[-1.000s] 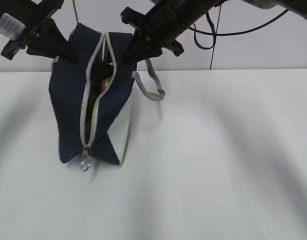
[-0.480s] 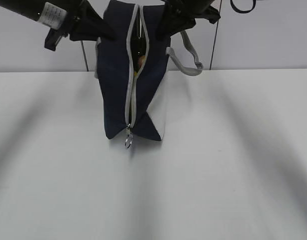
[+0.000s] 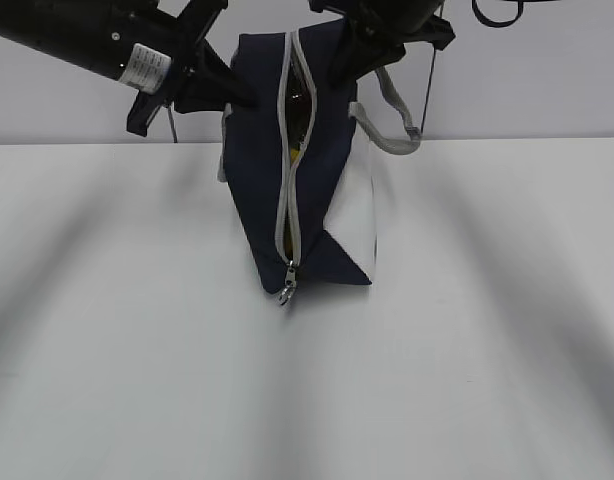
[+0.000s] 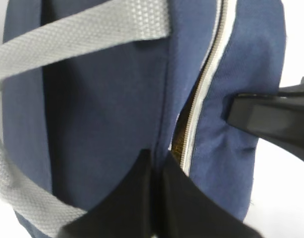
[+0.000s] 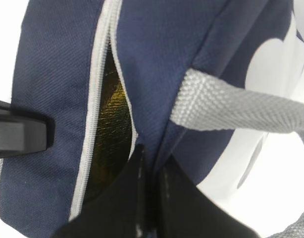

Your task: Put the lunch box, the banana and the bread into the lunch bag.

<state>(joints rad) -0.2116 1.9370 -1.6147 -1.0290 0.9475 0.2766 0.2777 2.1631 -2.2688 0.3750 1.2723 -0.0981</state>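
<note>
Exterior: your left gripper (image 3: pixel 227 95) and right gripper (image 3: pixel 339 75) pinch the bag (image 3: pixel 307 200) at its rim, base above table (image 3: pixel 467 350) | Left wrist: fabric clamped | Right wrist: zipper (image 5: pixel 95 99) agape; contents unclear, packing likely done.

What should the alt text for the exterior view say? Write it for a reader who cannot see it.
A navy-blue lunch bag with a white side panel is held up by its top fabric, the left gripper and right gripper each pinching one side of the open grey zipper. Its lower end hangs above a white table, and a grey strap handle hangs to the right.
</note>
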